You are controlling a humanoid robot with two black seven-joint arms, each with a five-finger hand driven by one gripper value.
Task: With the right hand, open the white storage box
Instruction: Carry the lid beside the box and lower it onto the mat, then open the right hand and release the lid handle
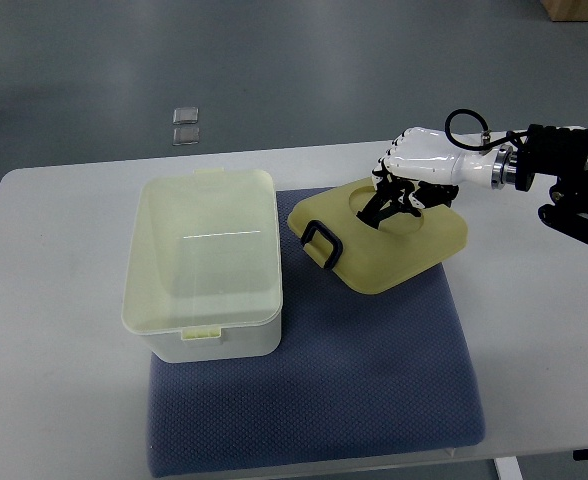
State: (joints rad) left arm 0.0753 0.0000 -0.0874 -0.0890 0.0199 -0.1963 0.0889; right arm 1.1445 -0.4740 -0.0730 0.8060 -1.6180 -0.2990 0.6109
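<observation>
White worktop [64, 300] on grey floor, blue-grey mat [374, 390] laid across its middle. White storage box [204, 265] sits on the mat's left part, open on top, inside empty. Its lid [384, 245] is held up off to the right over the mat, tilted, black latch [321, 243] at its left end. Right hand [402, 190] comes in from the right, fingers curled down onto the lid's recessed top, gripping it.
</observation>
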